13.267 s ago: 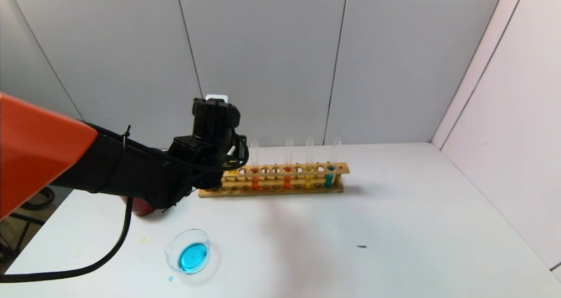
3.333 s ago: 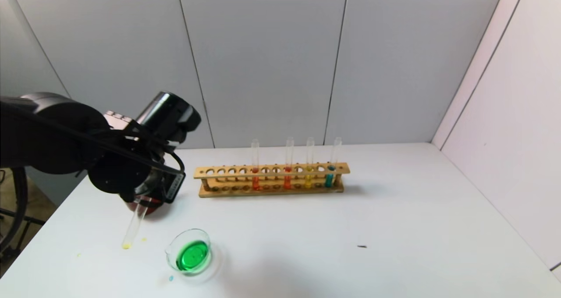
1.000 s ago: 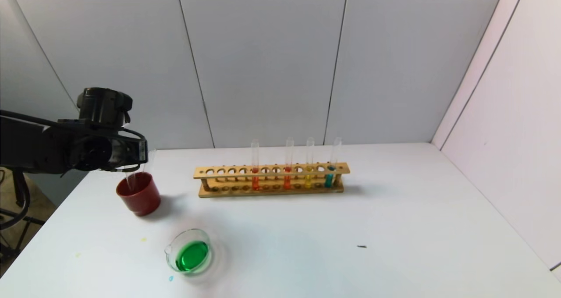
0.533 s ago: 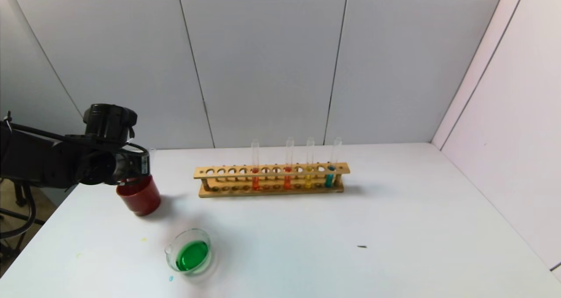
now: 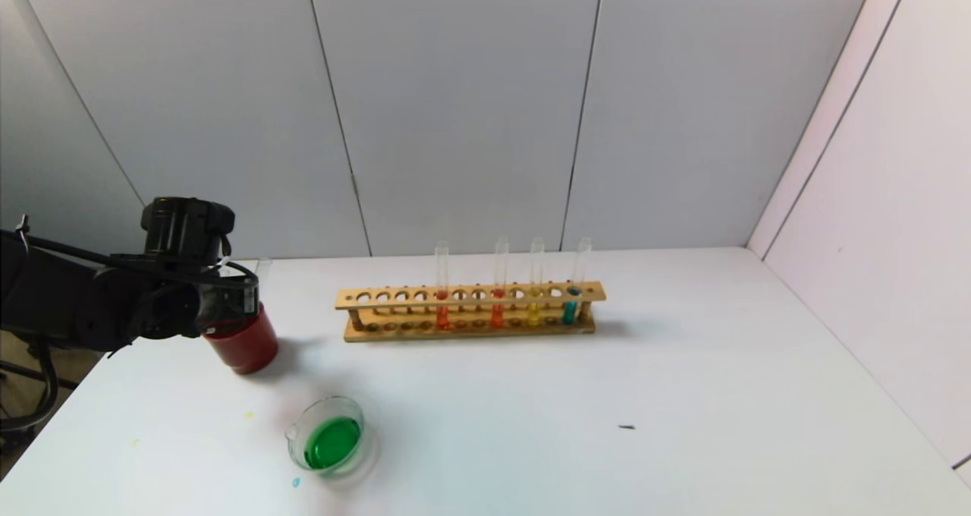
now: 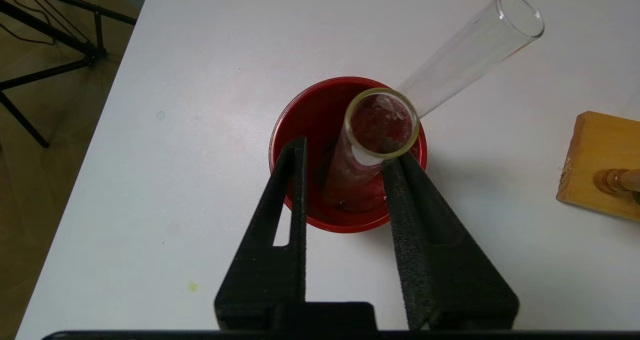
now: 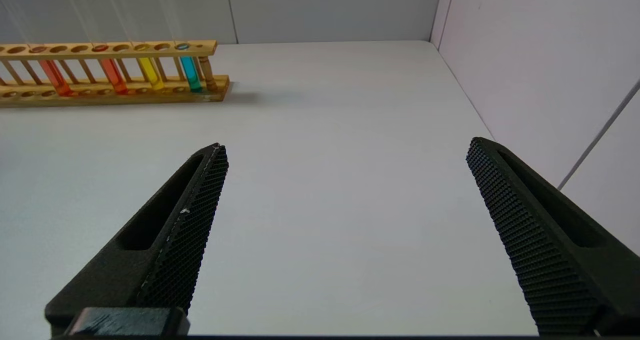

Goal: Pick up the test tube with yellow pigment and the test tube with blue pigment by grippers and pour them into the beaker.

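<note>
The test tube with yellow pigment and the test tube with blue pigment stand in the wooden rack; both also show in the right wrist view, yellow and blue. The beaker holds green liquid near the table's front left. My left gripper hangs over the red cup. In the left wrist view it is open around an empty tube standing in the cup; the tube leans on one finger. My right gripper is open and empty over bare table.
A second empty tube leans in the red cup. Two tubes with orange-red liquid stand in the rack. Small yellow and blue drops mark the table near the beaker. Walls close the back and right.
My left gripper has come down over the red cup with the empty tube, which now stands in the cup. The beaker and rack have not moved.
</note>
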You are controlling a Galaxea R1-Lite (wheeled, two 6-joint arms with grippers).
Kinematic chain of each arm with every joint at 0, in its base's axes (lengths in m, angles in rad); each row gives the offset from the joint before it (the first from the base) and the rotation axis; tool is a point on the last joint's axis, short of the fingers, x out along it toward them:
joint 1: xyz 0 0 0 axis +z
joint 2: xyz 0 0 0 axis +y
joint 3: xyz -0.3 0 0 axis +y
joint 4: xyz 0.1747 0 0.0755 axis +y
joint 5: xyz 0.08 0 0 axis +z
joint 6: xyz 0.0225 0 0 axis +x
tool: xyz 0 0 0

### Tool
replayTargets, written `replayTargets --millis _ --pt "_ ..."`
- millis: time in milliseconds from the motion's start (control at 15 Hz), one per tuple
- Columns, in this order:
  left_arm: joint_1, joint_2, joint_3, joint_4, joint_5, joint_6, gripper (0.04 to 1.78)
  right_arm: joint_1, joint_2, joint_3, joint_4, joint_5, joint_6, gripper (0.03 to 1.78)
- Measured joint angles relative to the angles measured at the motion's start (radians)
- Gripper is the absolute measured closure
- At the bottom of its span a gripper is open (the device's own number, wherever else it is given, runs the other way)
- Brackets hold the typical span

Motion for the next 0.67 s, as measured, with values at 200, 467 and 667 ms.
replayTargets --millis 200,467,667 --pt "0.000 -0.025 0.005 0.001 0.005 0.003 0.75 0.000 0.000 0.000 0.000 0.000 0.000 0.07" --pt "-0.002 -0.120 0.004 0.007 0.006 0.057 0.22 0.000 0.000 0.000 0.000 0.000 0.000 0.07" --pt "-0.003 -0.212 0.003 0.023 0.008 0.097 0.08 0.000 0.000 0.000 0.000 0.000 0.000 0.07"
